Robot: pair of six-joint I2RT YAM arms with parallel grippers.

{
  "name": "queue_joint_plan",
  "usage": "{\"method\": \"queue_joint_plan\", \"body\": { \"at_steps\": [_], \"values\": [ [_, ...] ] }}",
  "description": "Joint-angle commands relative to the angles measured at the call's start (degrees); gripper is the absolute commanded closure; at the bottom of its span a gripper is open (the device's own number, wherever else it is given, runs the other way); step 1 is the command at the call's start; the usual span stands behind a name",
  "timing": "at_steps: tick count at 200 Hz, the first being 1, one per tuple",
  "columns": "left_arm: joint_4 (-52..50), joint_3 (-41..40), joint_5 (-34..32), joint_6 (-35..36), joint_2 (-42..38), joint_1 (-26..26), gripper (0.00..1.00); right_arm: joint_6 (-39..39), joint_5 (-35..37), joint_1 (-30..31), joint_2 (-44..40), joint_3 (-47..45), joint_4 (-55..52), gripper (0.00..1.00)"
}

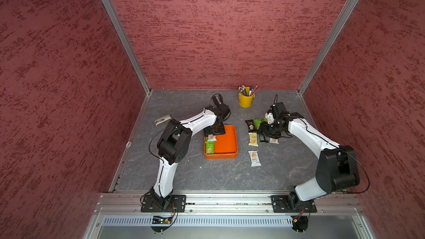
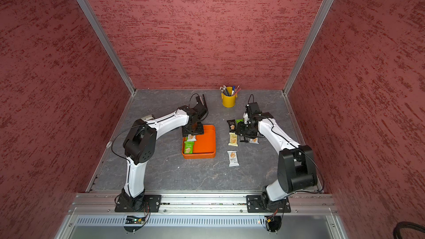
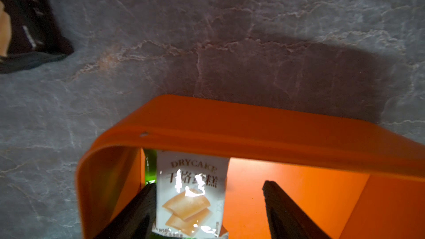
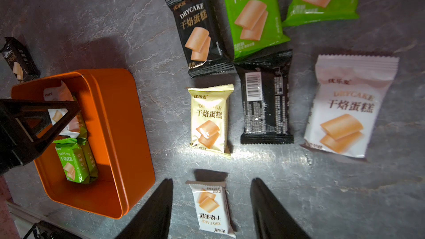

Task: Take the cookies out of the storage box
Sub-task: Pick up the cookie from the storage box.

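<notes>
Nearly cleared, by the look of it: storage box (image 1: pixel 232 143) sits on the counter (image 1: pixel 184 175), with one white packet (image 3: pixel 190 194) lying along its left wall, far half, and green packets (image 4: pixel 71 164) just beside that, nearer the robot. Left tool (image 3: pixel 208 184) is down inside the box, released, fingers (image 3: pixel 142 203) straddling the white packet: one finger at the wrapper's edge, the other apart from it, bare orange floor between. Packet's long axis runs in line with the tool's reach, so the jaws would shut across its short width. Judgement: pinching this packet is the step in hand; left arm is much the nearer. Right tool (image 4: pixel 212 180) hangs released over the counter, right of the box and apart from it, a small white packet (image 4: pixel 210 205) lying nearer the robot than its fingers, untouched, among the cookies (image 1: pixel 253 139) already out: black, green, pale yellow, white. Right wrist view alone shows a barcode-up black packet (image 4: pixel 265 102), hidden under that arm in both top views; a further black packet (image 4: pixel 19 58) beyond the box shows in both wrist views, not made out from above
</notes>
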Motion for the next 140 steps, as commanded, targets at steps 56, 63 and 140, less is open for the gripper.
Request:
{"method": "queue_joint_plan", "body": {
  "at_steps": [56,63,140],
  "values": [
    [0.55,-0.96,-0.23,0.06,1.61,0.42,0.32,-0.63,0.32,-0.57,0.23,0.93,-0.08,0.42],
    [0.59,-1.09,-0.23,-0.01,1.61,0.45,0.32,-0.63,0.33,-0.57,0.23,1.01,-0.22,0.42],
    [1.94,-2.26,0.03,0.06,0.65,0.43,0.51,-0.58,0.41,-0.72,0.1,1.01,-0.34,0.42]
  ]
}}
